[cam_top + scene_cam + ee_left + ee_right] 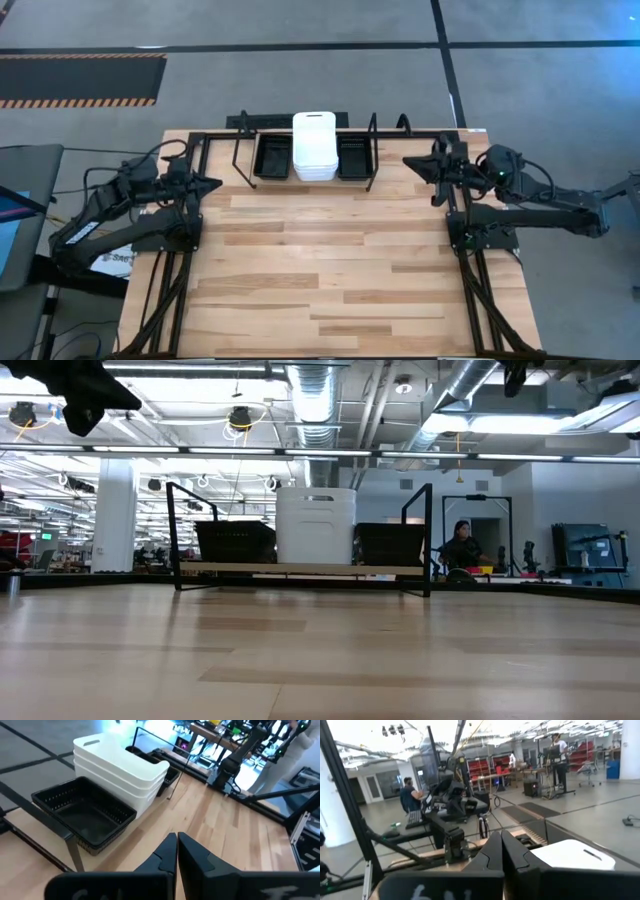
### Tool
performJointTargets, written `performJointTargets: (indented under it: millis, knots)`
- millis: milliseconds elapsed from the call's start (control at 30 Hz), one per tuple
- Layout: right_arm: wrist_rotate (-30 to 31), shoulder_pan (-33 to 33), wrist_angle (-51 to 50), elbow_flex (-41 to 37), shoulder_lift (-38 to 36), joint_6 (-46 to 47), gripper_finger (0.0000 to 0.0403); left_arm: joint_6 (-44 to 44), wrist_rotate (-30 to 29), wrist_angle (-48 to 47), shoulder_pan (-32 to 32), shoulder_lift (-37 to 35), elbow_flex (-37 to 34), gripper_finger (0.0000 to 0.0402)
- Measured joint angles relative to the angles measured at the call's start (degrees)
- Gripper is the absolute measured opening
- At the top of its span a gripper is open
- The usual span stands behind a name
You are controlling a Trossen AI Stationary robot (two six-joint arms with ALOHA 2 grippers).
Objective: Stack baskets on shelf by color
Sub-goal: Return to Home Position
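Shelf [237, 150] sits at the far edge of the bench [320, 270], centred between the two arms. White baskets [314, 147] sit in the middle of the shelf as one nested stack; the left wrist view shows three layers [120, 767]. Left black baskets [271, 157] are just beside the white stack on its left and right black baskets [352, 157] just beside it on its right, both touching or nearly touching it. How many are in each black stack can't be told. In the low view the white stack [315, 525] stands taller than the black stacks either side [235, 541] [390, 543], all on the shelf's wood base. Left gripper [213, 184] hangs off the bench's left side, near the shelf's left end, well apart from the baskets; its fingers [167, 852] are pressed together, holding nothing. Right gripper [408, 161] hangs at the bench's right side near the shelf's right end, fingers [492, 850] also pressed together and empty. A person [462, 547] sits in the room behind.
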Motion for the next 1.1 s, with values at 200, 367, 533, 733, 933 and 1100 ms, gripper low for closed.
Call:
performJointTargets:
  millis: [200,367,533,733,933,1100]
  knots:
    - [-0.40,0.00,-0.59,0.01,0.01,3.78,0.0002,-4.31,-2.87,-0.05,0.00,1.88,0.00,0.0000]
    - [-1.49,-0.03,-0.43,0.01,2.72,4.76,0.0001,-5.32,-4.79,-1.43,0.00,9.81,-0.34,0.0000]
    - [-1.46,-0.49,0.41,-0.01,5.08,5.29,0.0001,-4.35,-0.55,7.09,-1.46,22.35,-3.30,0.0000]
    - [-1.44,-1.67,0.34,0.01,5.29,6.59,0.0002,-1.57,-3.30,20.15,-4.61,38.01,-4.00,0.0000]
    - [-1.45,-3.09,0.18,0.01,4.44,6.59,0.0001,2.68,-10.47,30.99,-7.88,48.35,-3.88,0.0000]
    - [-1.46,-3.84,-0.77,0.01,3.31,6.66,0.0002,3.44,-16.02,30.78,-10.53,51.35,-2.51,0.0000]
